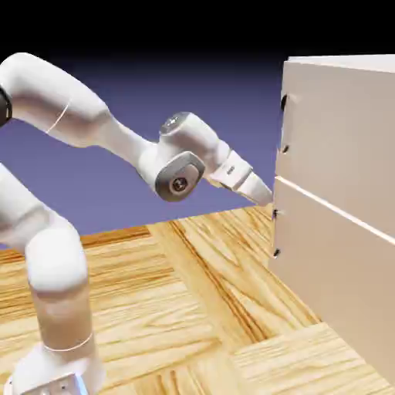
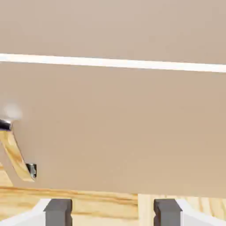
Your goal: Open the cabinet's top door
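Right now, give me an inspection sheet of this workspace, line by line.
Surface: light wooden parquet table, bare where visible.
Job's things: tall beige box-shaped cabinet; upper beige door panel looks shut, its small dark vertical bar handle untouched; lower beige panel fills the hand view, with a shiny curved handle at that view's left.
Clutter: nothing seen.
Grippers: white two-finger gripper open, empty, near the seam between the panels, below the upper handle.
Cables: nothing seen.
Surroundings: plain blue-violet backdrop.
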Robot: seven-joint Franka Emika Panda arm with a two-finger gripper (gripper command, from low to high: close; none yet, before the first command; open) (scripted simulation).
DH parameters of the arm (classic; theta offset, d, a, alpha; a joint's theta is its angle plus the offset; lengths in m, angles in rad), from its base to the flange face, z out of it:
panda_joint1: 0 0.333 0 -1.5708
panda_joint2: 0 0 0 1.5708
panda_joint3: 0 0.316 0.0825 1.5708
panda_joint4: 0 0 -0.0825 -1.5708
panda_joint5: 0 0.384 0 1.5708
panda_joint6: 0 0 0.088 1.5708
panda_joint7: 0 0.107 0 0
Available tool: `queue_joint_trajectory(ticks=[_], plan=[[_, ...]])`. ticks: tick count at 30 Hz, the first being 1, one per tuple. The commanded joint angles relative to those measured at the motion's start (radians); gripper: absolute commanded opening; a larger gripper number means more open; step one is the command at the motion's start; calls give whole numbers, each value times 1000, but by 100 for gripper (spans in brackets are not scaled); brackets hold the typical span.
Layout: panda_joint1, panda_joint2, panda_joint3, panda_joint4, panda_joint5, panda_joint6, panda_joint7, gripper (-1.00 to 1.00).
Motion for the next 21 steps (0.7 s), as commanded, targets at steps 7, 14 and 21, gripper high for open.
queue_joint_trajectory(ticks=[7, 14, 21], plan=[[-130, -44, 137, 79, 305, -7, -202, 0], [-259, -88, 275, 159, 609, -14, -403, 0], [-389, -132, 412, 238, 914, -21, -605, 0]])
